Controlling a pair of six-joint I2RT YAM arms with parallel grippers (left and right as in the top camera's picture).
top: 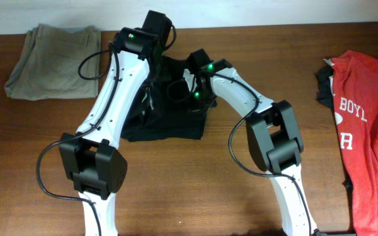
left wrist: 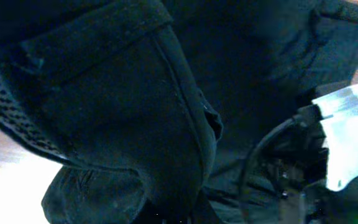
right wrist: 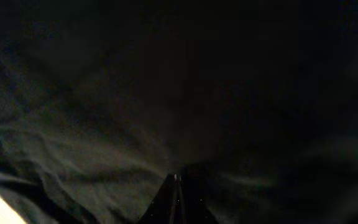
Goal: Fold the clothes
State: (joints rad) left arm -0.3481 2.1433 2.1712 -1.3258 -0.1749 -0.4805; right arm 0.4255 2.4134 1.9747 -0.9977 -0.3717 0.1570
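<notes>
The black shorts (top: pixel 176 124) lie mid-tabletop (top: pixel 195 190), directly under both arms. The left tool (top: pixel 157 27) is at their far edge and the right tool (right wrist: pixel 176 186) near their right edge, each pressed together, though I cannot tell whether cloth is pinched. Bare wood lies open on the near side for a fold; the khaki trousers (top: pixel 51 59) and red T-shirt (top: pixel 366 124) sit well apart, one to either side.

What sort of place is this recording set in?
Probably a robotics lab bench: a wooden table, a left arm and right arm standing at its edge, and black shorts, khaki trousers and a red T-shirt laid out.
</notes>
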